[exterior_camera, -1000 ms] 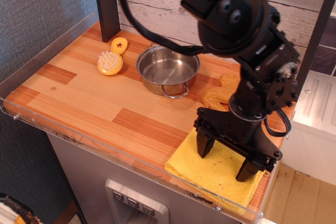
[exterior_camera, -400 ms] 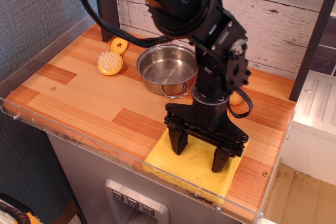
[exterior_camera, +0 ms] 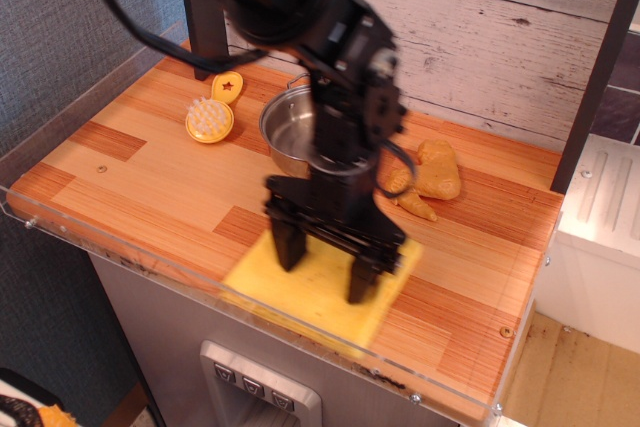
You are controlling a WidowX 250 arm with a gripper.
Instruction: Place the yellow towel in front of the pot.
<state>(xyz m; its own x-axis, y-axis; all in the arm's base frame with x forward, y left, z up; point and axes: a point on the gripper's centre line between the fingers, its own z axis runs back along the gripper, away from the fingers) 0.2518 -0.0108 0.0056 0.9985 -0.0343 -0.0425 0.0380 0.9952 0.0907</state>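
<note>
Wooden counter (exterior_camera: 150,182), pot (exterior_camera: 290,132) interior mostly hidden, gripper (exterior_camera: 325,267) fingers spread, pressing yellow towel (exterior_camera: 315,287)

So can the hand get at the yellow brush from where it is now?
Probably yes. The brush sits in the open on the counter's left, nothing on or around it. The hand is spread on the towel and would have to leave it first.

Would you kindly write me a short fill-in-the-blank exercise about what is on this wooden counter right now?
1. The gripper presses its spread fingers onto the ____ towel.
2. The steel pot holds ____.
3. The round yellow brush lies to the ____ of the pot in this view.
4. The toy chicken piece lies ____ the towel, not on it.

Missing words: yellow; nothing; left; beside
</note>
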